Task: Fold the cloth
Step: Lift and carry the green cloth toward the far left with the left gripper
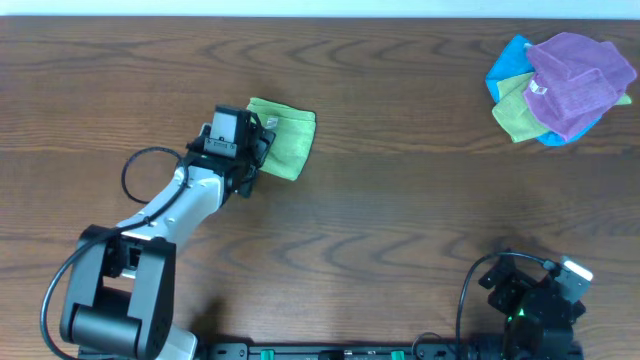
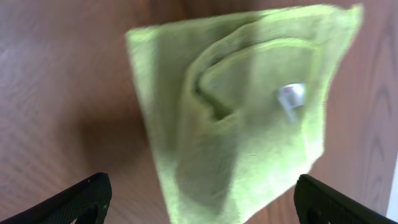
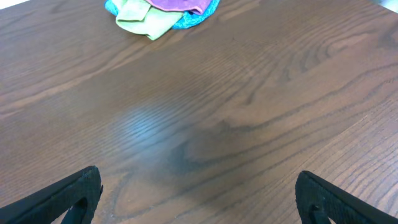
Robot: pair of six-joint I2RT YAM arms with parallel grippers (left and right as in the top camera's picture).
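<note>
My left gripper (image 1: 255,148) hangs over the left edge of the light green terry cloth (image 1: 285,140), which lies folded on the dark brown wooden table (image 1: 400,200), toward its far left part. From the left wrist view my left gripper (image 2: 202,208) stands wide open: the two black fingertips (image 2: 87,198) sit at the bottom corners of the view, well apart, with nothing between them but the cloth (image 2: 249,124) lying below. I cannot tell whether either finger touches the fabric. The cloth is doubled over itself, with a curved inner fold showing on top and a small white label (image 2: 291,96) near its right side. The picture is slightly blurred, so the finer creases are hard to read.

My right gripper (image 1: 535,295) is raised at the near right corner of the table, far from the cloth. In its own view my right gripper (image 3: 199,199) is also spread wide, grasping nothing, with bare wood beneath it. At the far right of the table rests a loose pile of purple, blue and green cloths (image 1: 565,85), seen from the right wrist at the top edge (image 3: 161,12)
</note>
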